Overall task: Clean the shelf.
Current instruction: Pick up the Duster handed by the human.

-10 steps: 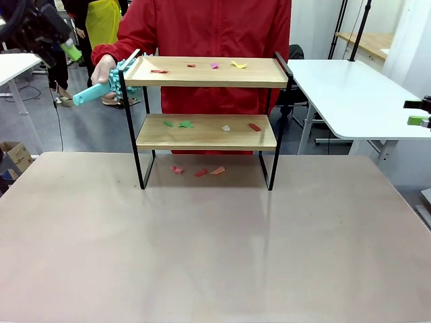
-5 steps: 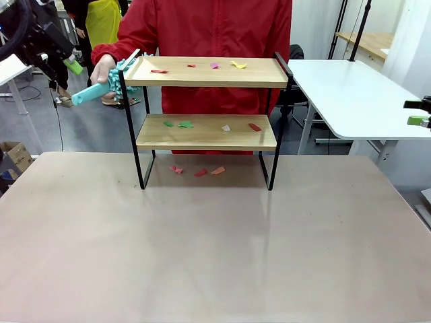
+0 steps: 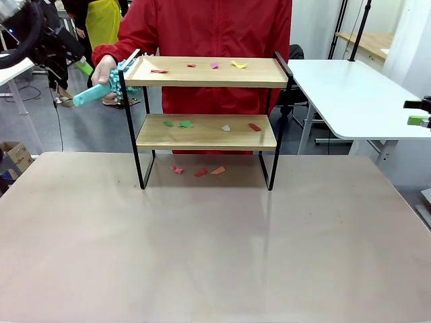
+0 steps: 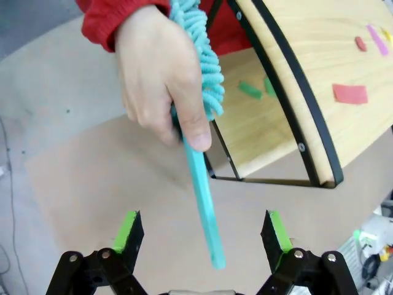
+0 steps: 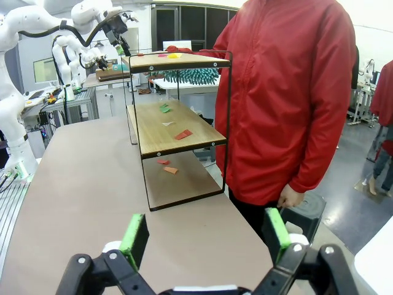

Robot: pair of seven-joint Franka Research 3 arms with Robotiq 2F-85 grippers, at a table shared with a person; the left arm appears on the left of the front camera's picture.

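The shelf (image 3: 205,73) stands at the table's far side, with coloured paper scraps (image 3: 214,66) on its top board and more on the lower board (image 3: 202,132). A person in a red jacket holds a teal duster (image 3: 101,86) at the shelf's left end. My left gripper (image 3: 81,64) hovers just left of the duster, open. In the left wrist view the hand (image 4: 161,74) grips the duster (image 4: 206,203), whose handle points down between my open left gripper (image 4: 202,218) fingers. My right gripper (image 3: 419,113) is open at the far right; the right wrist view shows this gripper (image 5: 206,236) aimed at the shelf (image 5: 178,126).
More paper scraps (image 3: 201,171) lie on the brown table (image 3: 215,249) under the shelf. A white table (image 3: 350,94) stands at the right rear. The person (image 5: 288,98) stands close behind the shelf.
My left gripper has moved down and to the right, closer to the duster handle. The person's hand, the duster and my right gripper have stayed put.
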